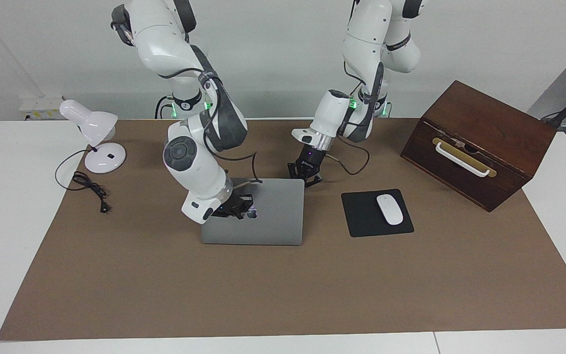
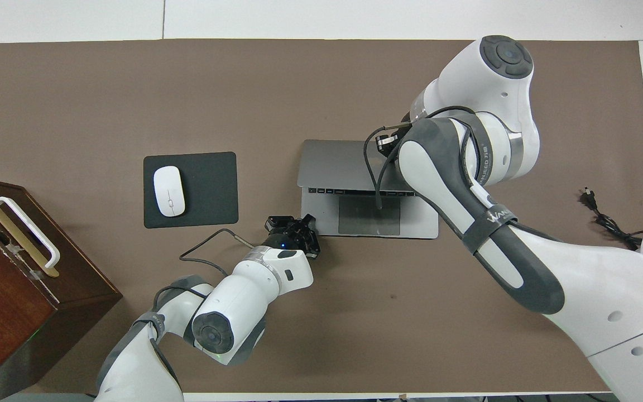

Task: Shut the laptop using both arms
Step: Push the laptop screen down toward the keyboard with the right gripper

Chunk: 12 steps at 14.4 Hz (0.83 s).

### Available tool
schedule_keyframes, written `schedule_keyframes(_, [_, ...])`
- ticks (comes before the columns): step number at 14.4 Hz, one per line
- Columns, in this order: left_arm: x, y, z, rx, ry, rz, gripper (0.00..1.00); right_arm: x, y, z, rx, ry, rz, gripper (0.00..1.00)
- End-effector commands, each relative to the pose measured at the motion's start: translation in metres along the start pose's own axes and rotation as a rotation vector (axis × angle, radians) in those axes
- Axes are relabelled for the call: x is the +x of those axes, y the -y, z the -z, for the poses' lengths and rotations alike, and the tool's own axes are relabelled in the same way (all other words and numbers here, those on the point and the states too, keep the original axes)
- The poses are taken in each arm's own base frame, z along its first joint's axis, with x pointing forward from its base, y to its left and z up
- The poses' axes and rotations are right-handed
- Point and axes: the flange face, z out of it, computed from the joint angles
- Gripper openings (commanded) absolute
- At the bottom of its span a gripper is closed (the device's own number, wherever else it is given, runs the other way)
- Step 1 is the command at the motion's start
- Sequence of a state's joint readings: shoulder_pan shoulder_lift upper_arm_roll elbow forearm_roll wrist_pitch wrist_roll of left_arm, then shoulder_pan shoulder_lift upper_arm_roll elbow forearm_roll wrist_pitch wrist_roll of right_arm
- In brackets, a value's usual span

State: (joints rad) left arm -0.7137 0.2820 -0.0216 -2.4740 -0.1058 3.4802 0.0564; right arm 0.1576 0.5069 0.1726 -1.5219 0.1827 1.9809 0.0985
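Observation:
The silver-grey laptop (image 1: 275, 219) lies in the middle of the brown mat, its lid tilted low over the deck. In the overhead view the lid (image 2: 332, 162) hides most of the keyboard, and the trackpad (image 2: 369, 216) shows on the side nearer to the robots. My right gripper (image 1: 244, 206) rests on the lid's outer face; in the overhead view (image 2: 387, 144) the arm mostly hides it. My left gripper (image 1: 305, 176) is open and empty beside the laptop's corner toward the left arm's end, also seen in the overhead view (image 2: 294, 228).
A black mouse pad (image 1: 361, 219) with a white mouse (image 1: 390, 209) lies beside the laptop toward the left arm's end. A dark wooden box (image 1: 479, 142) with a white handle stands past it. A white desk lamp (image 1: 97, 132) and its cable (image 1: 89, 187) are at the right arm's end.

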Motion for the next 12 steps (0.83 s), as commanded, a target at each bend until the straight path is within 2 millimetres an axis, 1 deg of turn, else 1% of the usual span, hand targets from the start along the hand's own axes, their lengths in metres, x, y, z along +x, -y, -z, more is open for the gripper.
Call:
schedule_keyframes(1, [-0.022,0.011,-0.029,0.018,0.054,-0.011,0.0,-0.013,-0.002,-0.01,0.015,0.014,-0.028,0.0])
schedule_keyframes(6, [-0.022,0.011,-0.029,0.018,0.054,-0.011,0.0,-0.018,-0.004,-0.03,0.008,0.009,-0.033,0.0])
schedule_keyframes(12, [-0.023,0.011,-0.029,0.018,0.057,-0.011,0.0,-0.021,-0.006,-0.04,0.005,0.003,-0.036,0.0])
